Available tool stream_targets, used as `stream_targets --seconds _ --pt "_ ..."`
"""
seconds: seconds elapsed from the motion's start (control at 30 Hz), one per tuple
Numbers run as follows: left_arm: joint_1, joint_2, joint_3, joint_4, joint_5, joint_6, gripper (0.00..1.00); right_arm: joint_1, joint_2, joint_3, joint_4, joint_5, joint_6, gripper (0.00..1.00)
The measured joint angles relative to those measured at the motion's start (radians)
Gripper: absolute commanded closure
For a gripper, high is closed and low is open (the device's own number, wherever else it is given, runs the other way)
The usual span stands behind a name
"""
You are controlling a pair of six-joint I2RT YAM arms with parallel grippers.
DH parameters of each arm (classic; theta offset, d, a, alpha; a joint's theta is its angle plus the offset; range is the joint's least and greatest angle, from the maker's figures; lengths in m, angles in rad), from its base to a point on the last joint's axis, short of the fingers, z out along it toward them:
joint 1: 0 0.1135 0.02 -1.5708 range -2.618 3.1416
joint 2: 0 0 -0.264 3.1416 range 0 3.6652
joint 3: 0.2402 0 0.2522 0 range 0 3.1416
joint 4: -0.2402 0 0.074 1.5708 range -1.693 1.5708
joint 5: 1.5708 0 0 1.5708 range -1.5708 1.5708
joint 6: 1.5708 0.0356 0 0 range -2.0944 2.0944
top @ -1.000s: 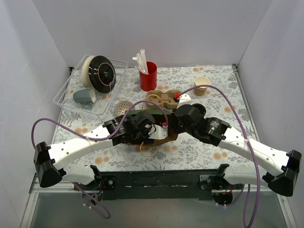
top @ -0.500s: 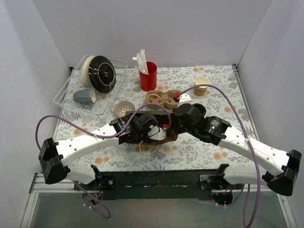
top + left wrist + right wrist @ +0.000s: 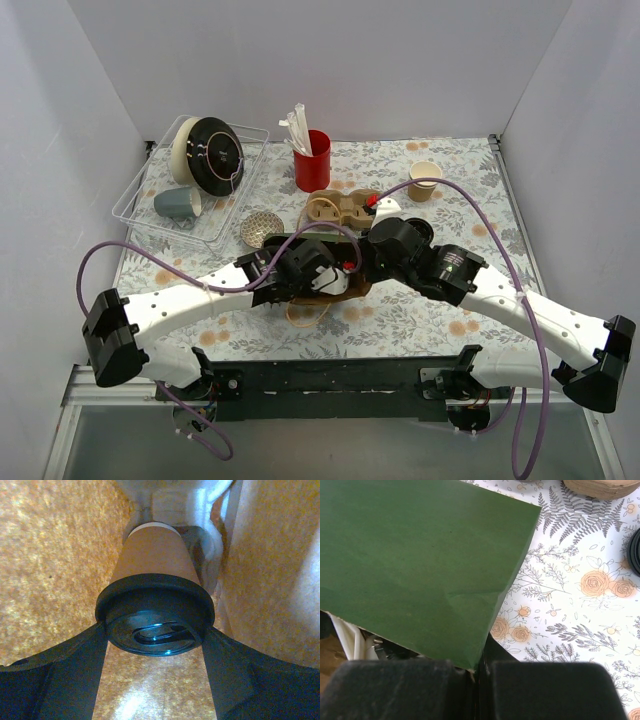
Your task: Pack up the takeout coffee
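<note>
Takeout coffee (image 3: 152, 565) sits between the fingers of the left gripper (image 3: 154, 632), which pinch its black lid (image 3: 155, 605) from both sides. Cup and gripper are inside a paper bag (image 3: 55, 555), its brown kraft walls close on either side of the gripper. The right gripper (image 3: 477, 667) has its fingers pressed together on the bag's green outer edge, with the floral counter (image 3: 570, 605) just beyond it.
</note>
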State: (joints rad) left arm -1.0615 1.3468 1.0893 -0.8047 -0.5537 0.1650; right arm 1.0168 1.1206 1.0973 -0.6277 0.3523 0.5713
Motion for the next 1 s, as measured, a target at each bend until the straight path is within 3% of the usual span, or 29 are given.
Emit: stream_targets --seconds 0.5,1.0 --pt "0.035 0.008 -0.027 0.028 0.099 -0.010 1.00 0.000 -0.014 -0.013 0.074 -0.053 -0.093 0.99" --pt "0.075 0.039 0.069 -0.059 0.198 -0.044 1.00 -0.009 -0.028 -0.049 0.111 -0.072 -0.100 0.99"
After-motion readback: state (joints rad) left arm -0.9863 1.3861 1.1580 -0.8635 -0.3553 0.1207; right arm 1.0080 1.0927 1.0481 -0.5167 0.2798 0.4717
